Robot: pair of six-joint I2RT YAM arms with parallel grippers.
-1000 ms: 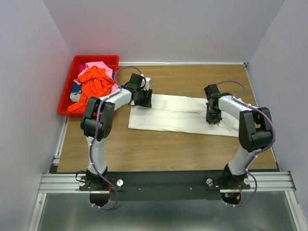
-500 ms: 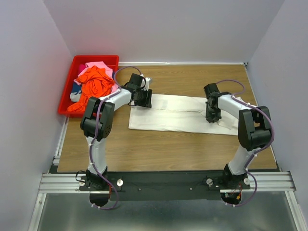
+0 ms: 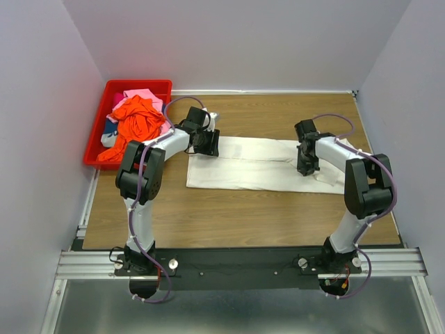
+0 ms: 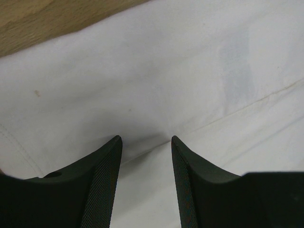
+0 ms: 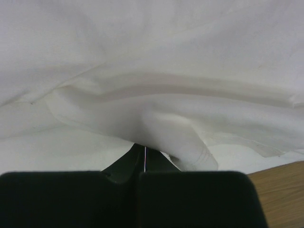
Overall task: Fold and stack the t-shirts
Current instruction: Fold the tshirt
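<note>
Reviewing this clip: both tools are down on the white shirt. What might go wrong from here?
1. The left tool is open over flat cloth, while the right tool is shut on a bunched fold of the white t-shirt. If only the right lifts, the shirt would likely drag askew.
2. That fold seems to sit only at the right tool's tips, so it may slip out.

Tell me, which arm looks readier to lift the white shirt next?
Right, probably. The right tool is shut on a bunched fold of the white shirt, while the left tool is open over flat cloth, gripping nothing.
</note>
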